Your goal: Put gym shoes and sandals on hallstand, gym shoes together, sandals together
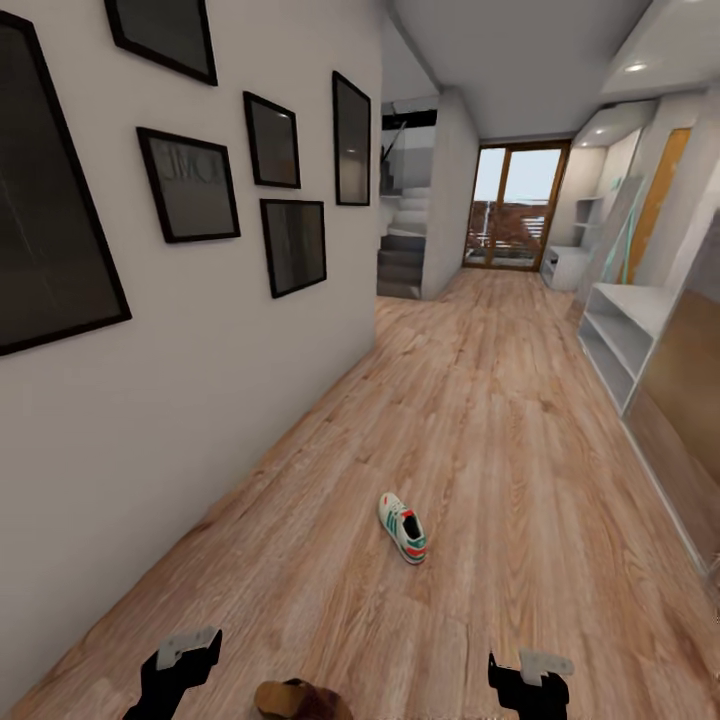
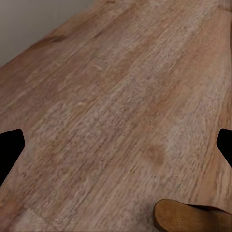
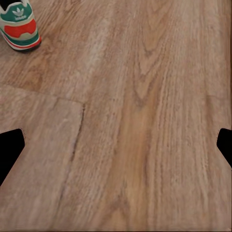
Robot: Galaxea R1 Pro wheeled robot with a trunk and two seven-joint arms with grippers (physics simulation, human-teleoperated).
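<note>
One white gym shoe [image 1: 403, 527] with green stripes and a red-orange heel patch lies alone on the wood-grain corridor floor [image 1: 480, 420], ahead of both arms. Its heel [image 3: 18, 26] shows in the right wrist view. A brown sandal [image 1: 300, 699] lies at the head view's bottom edge between the arms; its tan end [image 2: 191, 216] shows in the left wrist view. The pale hallstand [image 1: 625, 335] stands along the right wall, its shelves bare. My left gripper [image 1: 185, 655] and right gripper [image 1: 525, 675] hang low over the floor, both open with nothing between the fingers.
A white wall with several dark framed pictures [image 1: 190, 185] runs along the left. Stairs [image 1: 402, 250] and a glass door [image 1: 515, 205] close the far end of the corridor. A second white unit [image 1: 568, 265] stands far right.
</note>
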